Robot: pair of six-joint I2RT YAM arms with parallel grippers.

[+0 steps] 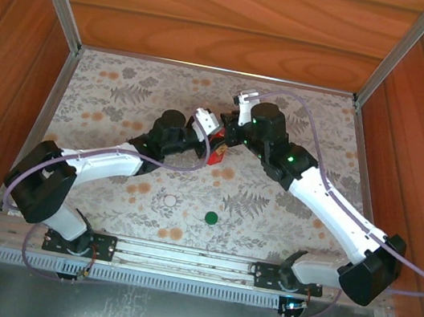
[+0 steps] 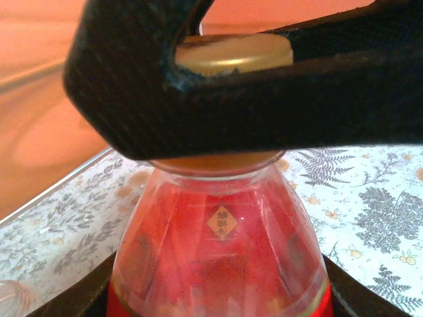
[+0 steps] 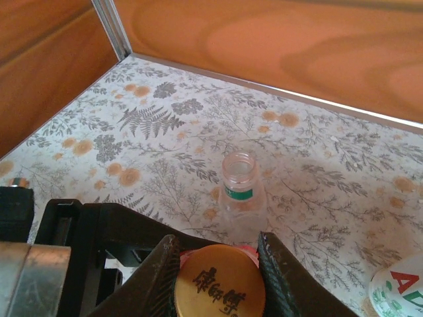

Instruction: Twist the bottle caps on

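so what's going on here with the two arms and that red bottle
The left gripper holds the red bottle by its body, while the right gripper is closed on the gold cap sitting on the bottle's neck. This looks like the capping step for that bottle, though how far the cap is screwed down can't be told. A clear bottle stands uncapped on the table, and a green cap lies loose nearer the arm bases.
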